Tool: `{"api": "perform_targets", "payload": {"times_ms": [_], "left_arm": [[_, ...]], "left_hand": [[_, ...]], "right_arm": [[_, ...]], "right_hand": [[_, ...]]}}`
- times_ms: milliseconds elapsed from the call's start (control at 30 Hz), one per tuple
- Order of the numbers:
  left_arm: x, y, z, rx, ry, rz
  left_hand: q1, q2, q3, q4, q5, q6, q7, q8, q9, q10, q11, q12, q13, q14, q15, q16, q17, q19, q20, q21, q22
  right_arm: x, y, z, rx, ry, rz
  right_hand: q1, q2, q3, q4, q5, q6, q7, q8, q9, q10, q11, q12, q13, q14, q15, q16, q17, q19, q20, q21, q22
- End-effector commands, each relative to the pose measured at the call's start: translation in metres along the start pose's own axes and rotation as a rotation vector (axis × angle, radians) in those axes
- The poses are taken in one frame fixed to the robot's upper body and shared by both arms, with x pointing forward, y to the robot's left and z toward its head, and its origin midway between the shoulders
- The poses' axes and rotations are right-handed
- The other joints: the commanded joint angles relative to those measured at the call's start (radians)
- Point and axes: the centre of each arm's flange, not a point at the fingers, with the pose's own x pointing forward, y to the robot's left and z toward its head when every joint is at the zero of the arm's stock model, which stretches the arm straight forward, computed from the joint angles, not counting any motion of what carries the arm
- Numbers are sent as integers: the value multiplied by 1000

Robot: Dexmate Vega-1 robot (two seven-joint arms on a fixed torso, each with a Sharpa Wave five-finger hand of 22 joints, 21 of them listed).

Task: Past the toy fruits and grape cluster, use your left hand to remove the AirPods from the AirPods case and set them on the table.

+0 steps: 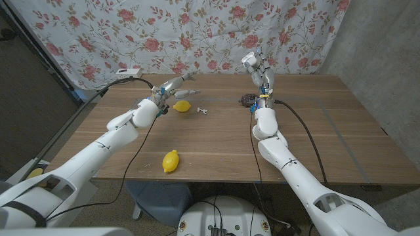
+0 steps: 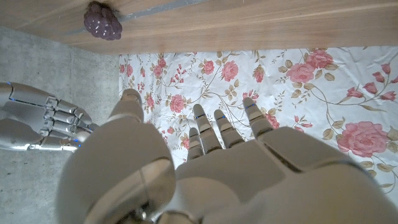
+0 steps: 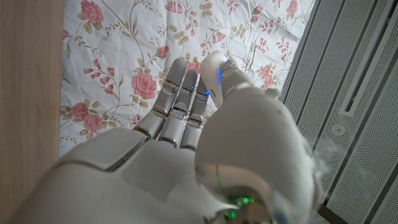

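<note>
My left hand (image 1: 176,85), fingers spread and holding nothing, hovers over the surface (image 1: 315,131) just past the far lemon (image 1: 182,106). Two small white pieces, probably the earbuds (image 1: 200,110), lie beside that lemon. My right hand (image 1: 259,69) is raised above the grapes (image 1: 247,99); it holds the white earbuds case. I would lift the left hand straight clear without brushing them.

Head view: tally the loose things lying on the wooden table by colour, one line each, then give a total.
Yellow: 2, a yellow toy lemon near the front edge and a yellow toy lemon by the left hand.
Dark purple: 1, the dark purple toy grape cluster.
White: 2, the small white earbuds.
Total: 5.
</note>
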Motion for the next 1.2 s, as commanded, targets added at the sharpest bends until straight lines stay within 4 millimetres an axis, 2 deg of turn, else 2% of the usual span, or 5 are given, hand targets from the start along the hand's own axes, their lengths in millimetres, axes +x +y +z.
{"api": "perform_targets", "payload": {"times_ms": [33, 400, 733, 833, 1200], "left_arm": [[-7, 0, 8, -162, -25, 23], [-9, 3, 10, -150, -59, 66], [0, -6, 11, -459, -85, 32], [-1, -1, 18, -285, -113, 79], [0, -6, 16, -486, -116, 55]], "left_hand": [[-31, 8, -7, 12, -4, -12, -4, -3, 3, -28, 6, -15, -6, -6, 1, 3, -3, -8, 3, -5, 1], [-76, 1, -24, 24, -8, -16, -9, -4, 1, -59, 12, -27, -24, -19, 3, 2, -15, 4, 8, 1, 0], [-121, -11, -44, 39, -14, -24, -13, -6, 0, -85, 25, -33, -39, -12, 4, 7, -21, 20, 2, 5, 0], [-125, -12, -45, 39, -14, -25, -10, -6, 0, -84, 25, -32, -41, -7, 3, 9, -22, 18, 3, 4, 0], [-126, -11, -44, 35, -12, -27, -10, -5, 0, -74, 26, -26, -49, 4, -7, 11, -28, 20, -1, 4, -1]], "right_arm": [[-7, -5, 1, 4, 13, -1], [-9, -4, -10, 26, 35, -11], [-9, -8, -7, 20, 35, -26], [-10, -11, -6, 19, 40, -28], [-10, -14, -4, 25, 51, -18]], "right_hand": [[12, 21, 3, -4, 8, 2, 7, 1, 2, 97, -103, 89, 1, 4, -185, 0, 1, -7, -170, 4, -1], [11, 21, 3, -4, 9, 1, 7, 1, 2, 96, -101, 90, 0, 4, -185, 0, 0, -8, -170, 6, -1], [10, 22, 3, -4, 10, 1, 7, 1, 2, 96, -104, 91, -1, 5, -185, 0, 0, -10, -170, 7, -1], [9, 22, 3, -3, 10, 1, 6, 1, 2, 95, -105, 91, -1, 5, -185, 1, 0, -10, -170, 8, -1], [9, 21, 4, -4, 11, 1, 7, 2, 2, 95, -102, 93, -2, 5, -185, 0, 0, -11, -170, 9, -1]]}}
